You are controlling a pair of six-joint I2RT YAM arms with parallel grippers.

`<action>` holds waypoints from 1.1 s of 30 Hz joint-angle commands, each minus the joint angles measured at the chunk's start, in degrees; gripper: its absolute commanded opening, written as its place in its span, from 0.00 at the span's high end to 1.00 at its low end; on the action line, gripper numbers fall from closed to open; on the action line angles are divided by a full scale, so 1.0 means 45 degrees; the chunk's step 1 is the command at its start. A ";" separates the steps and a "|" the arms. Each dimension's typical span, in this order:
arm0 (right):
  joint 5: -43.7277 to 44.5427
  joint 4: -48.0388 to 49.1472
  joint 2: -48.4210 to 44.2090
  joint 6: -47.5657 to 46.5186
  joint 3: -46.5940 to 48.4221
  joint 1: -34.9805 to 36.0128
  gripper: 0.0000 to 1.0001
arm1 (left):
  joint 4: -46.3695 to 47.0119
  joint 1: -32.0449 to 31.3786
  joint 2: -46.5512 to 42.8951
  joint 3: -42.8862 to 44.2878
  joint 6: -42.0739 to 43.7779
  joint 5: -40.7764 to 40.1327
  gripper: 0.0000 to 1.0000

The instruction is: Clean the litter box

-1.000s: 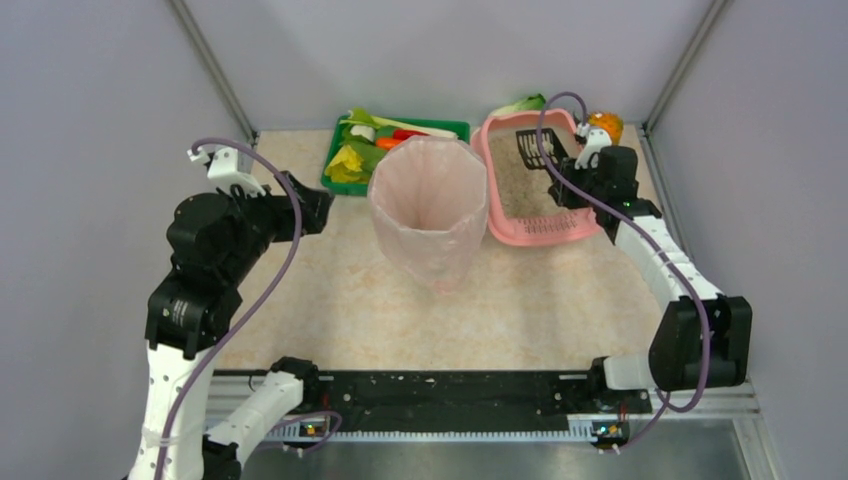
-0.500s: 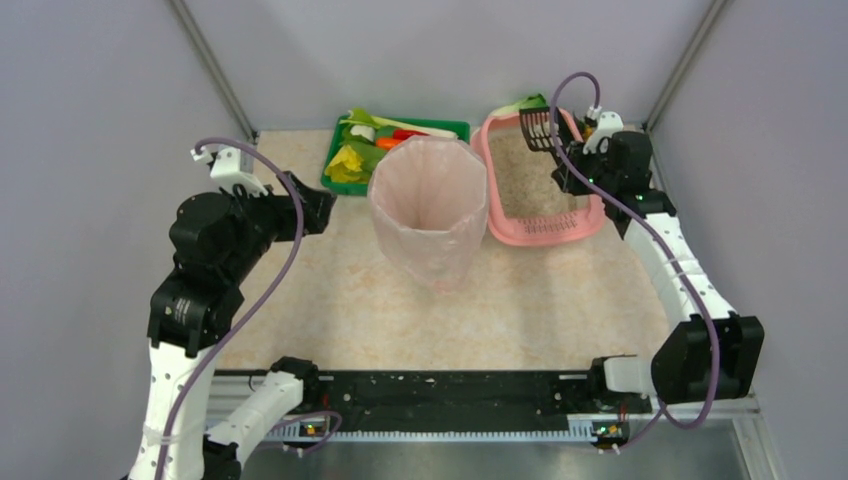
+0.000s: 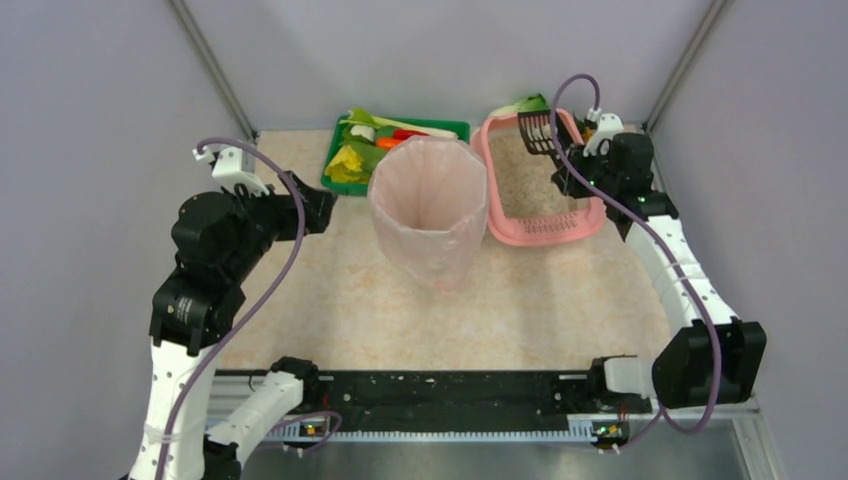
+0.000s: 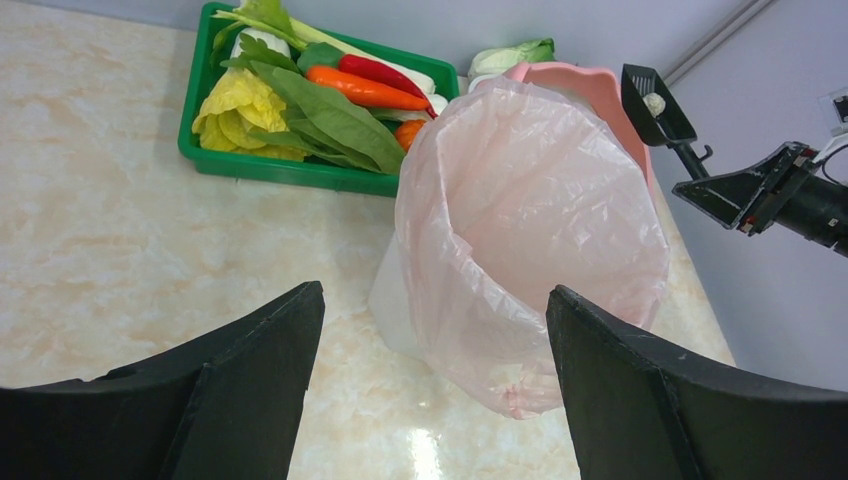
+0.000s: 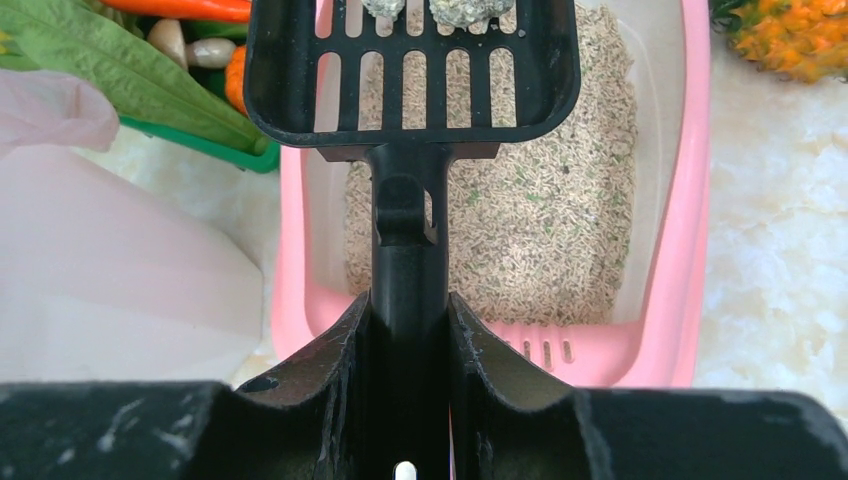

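Note:
The pink litter box (image 3: 592,218) with beige grainy litter (image 5: 540,230) sits at the back right of the table. My right gripper (image 5: 408,310) is shut on the handle of a black slotted scoop (image 5: 410,70), raised above the box's far end. Two grey clumps (image 5: 455,10) rest at the scoop's front. In the top view the scoop (image 3: 535,131) hangs over the middle of the box's far end. My left gripper (image 4: 435,300) is open and holds nothing, over the table left of the pink bag-lined bin (image 4: 540,230).
A green vegetable tray (image 3: 345,185) stands at the back behind the bin (image 3: 428,205). A pineapple-like orange fruit (image 5: 795,35) lies right of the litter box. A leafy green (image 3: 525,103) sits behind the box. Grey walls close in on both sides.
My right gripper lifted the scoop higher over the box's far end. The left arm has not moved.

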 commanded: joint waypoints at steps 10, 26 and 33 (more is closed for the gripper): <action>-0.0376 -0.2578 -0.0880 -0.1974 0.2965 0.0081 1.00 | 0.0814 -0.0001 -0.0165 -0.0536 -0.0069 -0.0019 0.13; 0.0352 -0.7345 -0.0085 -0.3565 0.8320 0.3160 1.00 | 0.0957 -0.0003 -0.0284 -0.1442 0.0008 -0.0064 0.13; 0.1583 -0.8984 0.0585 -0.4183 0.9389 0.5406 1.00 | 0.0981 -0.0008 -0.0280 -0.1603 -0.0011 0.0000 0.13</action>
